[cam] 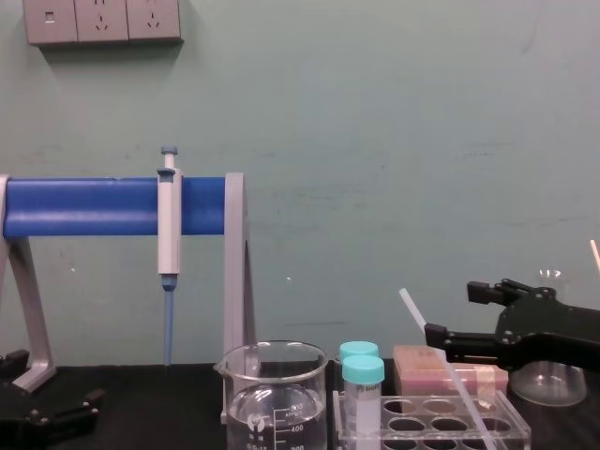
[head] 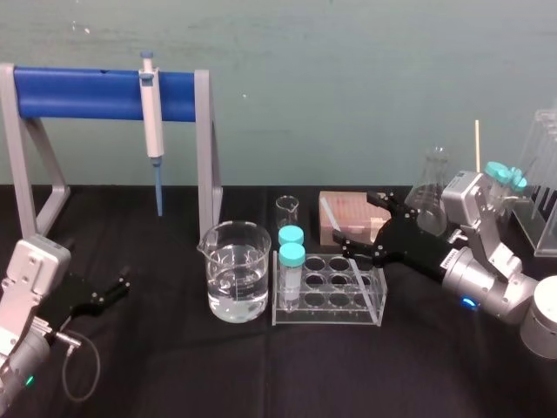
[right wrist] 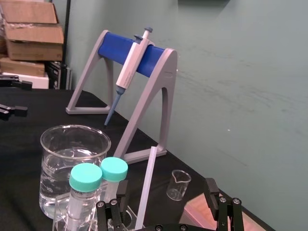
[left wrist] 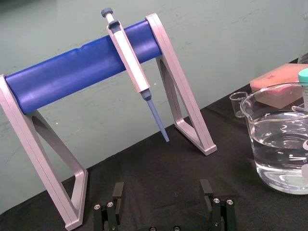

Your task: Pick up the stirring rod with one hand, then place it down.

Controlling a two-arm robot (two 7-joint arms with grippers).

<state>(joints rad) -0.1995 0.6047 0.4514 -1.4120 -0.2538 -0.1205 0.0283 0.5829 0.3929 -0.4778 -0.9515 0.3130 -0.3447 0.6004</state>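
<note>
Stirring rod [right wrist: 147, 185], thin translucent-white glass, leans in the clear tube rack [head: 374, 296] just ahead of the spread fingers of the black right gripper [right wrist: 166, 184], so closing and lifting look next; black left gripper [left wrist: 162, 190] idles open at the bench's near-left corner

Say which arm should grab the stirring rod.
Right. The right tool is open just short of the stirring rod, which stands tilted at the tube rack. The left tool sits open past the beaker, by the pipette stand.

stirring rod [right wrist: 146, 187] translucent white | rack bar [head: 87, 94] blue | tube caps [head: 291, 253] teal | table [head: 174, 366] black
</note>
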